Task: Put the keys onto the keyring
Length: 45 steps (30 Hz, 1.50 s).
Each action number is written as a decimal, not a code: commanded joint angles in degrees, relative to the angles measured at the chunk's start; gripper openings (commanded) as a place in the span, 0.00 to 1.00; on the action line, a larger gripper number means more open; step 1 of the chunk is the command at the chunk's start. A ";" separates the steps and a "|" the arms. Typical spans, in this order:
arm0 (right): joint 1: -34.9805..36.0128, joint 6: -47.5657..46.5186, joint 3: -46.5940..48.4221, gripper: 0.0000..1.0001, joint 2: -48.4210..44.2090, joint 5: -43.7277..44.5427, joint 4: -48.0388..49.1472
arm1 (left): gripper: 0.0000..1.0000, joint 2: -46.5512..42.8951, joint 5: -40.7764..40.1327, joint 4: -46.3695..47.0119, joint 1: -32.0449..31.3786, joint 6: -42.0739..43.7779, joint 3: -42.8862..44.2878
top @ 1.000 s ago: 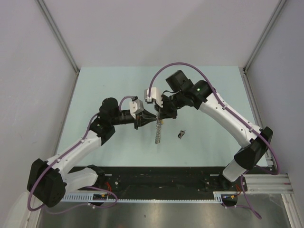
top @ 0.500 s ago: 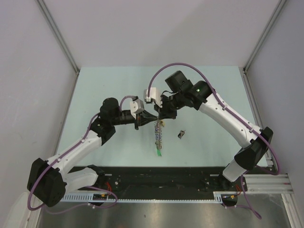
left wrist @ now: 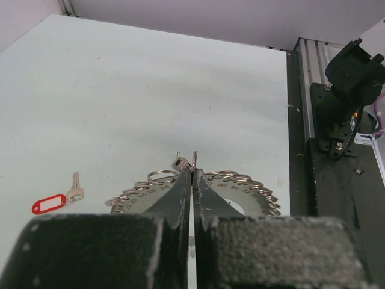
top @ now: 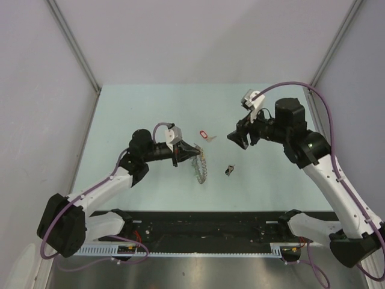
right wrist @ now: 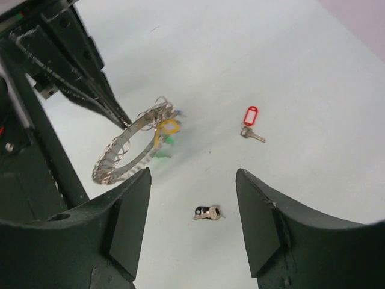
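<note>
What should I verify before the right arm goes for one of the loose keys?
1. Left gripper shut on the keyring: ok.
2. Right gripper open and empty: ok.
3. Red-tagged key lying loose, apart from the ring: ok.
4. Black-tagged key lying loose, nothing over it: ok.
5. Keyring's opening facing the right arm: ok.
</note>
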 commanded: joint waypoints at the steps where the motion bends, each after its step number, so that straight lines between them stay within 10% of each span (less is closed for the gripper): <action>1: -1.55 11.10 -7.23 0.64 -2.94 8.18 7.87 | 0.00 1.43 3.03 7.08 -0.13 -1.55 -0.32; 11: -1.55 22.88 -27.46 0.64 -11.29 18.91 16.49 | 0.00 7.58 5.05 8.49 -0.13 -1.37 -0.33; 25: -1.46 36.33 -42.22 0.52 0.74 25.86 30.27 | 0.00 8.99 3.20 3.75 -0.13 0.65 1.96; 45: -4.01 25.27 -34.33 0.54 21.57 16.46 36.62 | 0.00 9.69 2.50 0.05 -0.22 2.15 3.98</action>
